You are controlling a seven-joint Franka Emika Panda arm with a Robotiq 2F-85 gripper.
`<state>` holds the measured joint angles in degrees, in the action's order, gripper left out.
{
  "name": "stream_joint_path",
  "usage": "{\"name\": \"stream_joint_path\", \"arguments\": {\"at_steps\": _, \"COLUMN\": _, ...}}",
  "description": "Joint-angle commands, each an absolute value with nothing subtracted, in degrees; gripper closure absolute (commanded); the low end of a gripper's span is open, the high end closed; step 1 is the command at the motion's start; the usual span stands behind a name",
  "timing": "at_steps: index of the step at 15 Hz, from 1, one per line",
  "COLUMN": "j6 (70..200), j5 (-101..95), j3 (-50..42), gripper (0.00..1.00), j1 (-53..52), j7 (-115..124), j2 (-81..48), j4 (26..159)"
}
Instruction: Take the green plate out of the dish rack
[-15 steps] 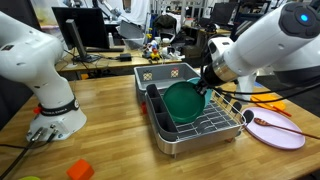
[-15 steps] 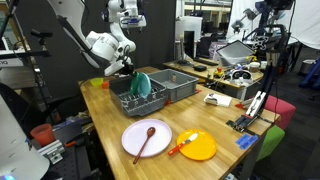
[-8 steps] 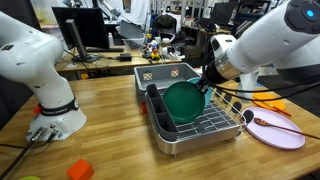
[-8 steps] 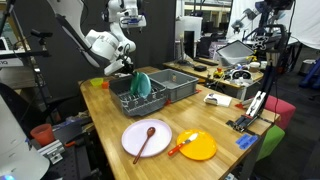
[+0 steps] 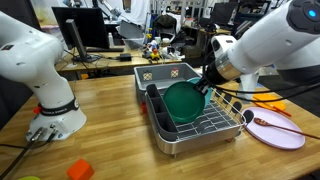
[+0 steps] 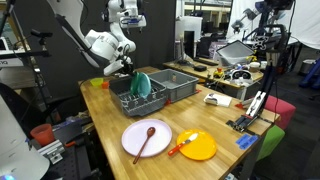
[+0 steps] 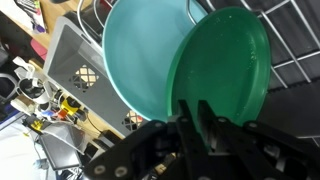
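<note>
The room is a crowded lab, with monitors, cables and cluttered benches behind a wooden table (image 5: 110,110) whose pale plank top fills the lower part of both exterior views. The rack (image 5: 205,125) sits right of centre in an exterior view, a grey wire frame on a tray. The green plate (image 5: 182,100) stands on edge inside it, towards its left end. The arm reaches in from the upper right, and the claw (image 5: 203,84) meets the plate's upper right rim. In the wrist view the claw (image 7: 196,108) comes up from the bottom edge. Its two fingers (image 7: 186,112) are slightly apart at the rim of the green plate (image 7: 225,70). A teal plate (image 7: 140,60) stands right behind that one, overlapping it to the upper left. A grey perforated bin (image 5: 165,72) lies just beyond the rack. A pink plate (image 5: 275,130) with a spoon on it rests on the table at the right edge. In an exterior view an orange plate (image 6: 197,146) lies beside that pink one, low in the frame. An orange block (image 5: 80,170) lies near the bottom left corner, below a white robot base (image 5: 55,118).
</note>
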<state>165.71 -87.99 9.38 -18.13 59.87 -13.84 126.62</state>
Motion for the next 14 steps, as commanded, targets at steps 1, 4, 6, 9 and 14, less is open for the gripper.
{"name": "stream_joint_path", "arguments": {"at_steps": 1, "j6": 166.2, "j5": -87.0, "j3": 9.8, "gripper": 0.52, "j1": -18.2, "j7": 59.6, "j2": -11.8, "j4": 128.9}}
{"name": "stream_joint_path", "arguments": {"at_steps": 4, "j6": 164.6, "j5": -88.3, "j3": 10.3, "gripper": 0.31, "j1": -19.0, "j7": 60.4, "j2": -10.0, "j4": 129.6}}
{"name": "stream_joint_path", "arguments": {"at_steps": 6, "j6": 163.3, "j5": -88.7, "j3": 10.4, "gripper": 0.18, "j1": -19.4, "j7": 60.4, "j2": -8.4, "j4": 130.1}}
{"name": "stream_joint_path", "arguments": {"at_steps": 9, "j6": 161.3, "j5": -89.2, "j3": 10.2, "gripper": 0.01, "j1": -19.5, "j7": 61.0, "j2": -6.8, "j4": 130.4}}
{"name": "stream_joint_path", "arguments": {"at_steps": 14, "j6": 162.1, "j5": -91.6, "j3": 9.3, "gripper": 0.0, "j1": -18.9, "j7": 63.5, "j2": -10.0, "j4": 129.5}}
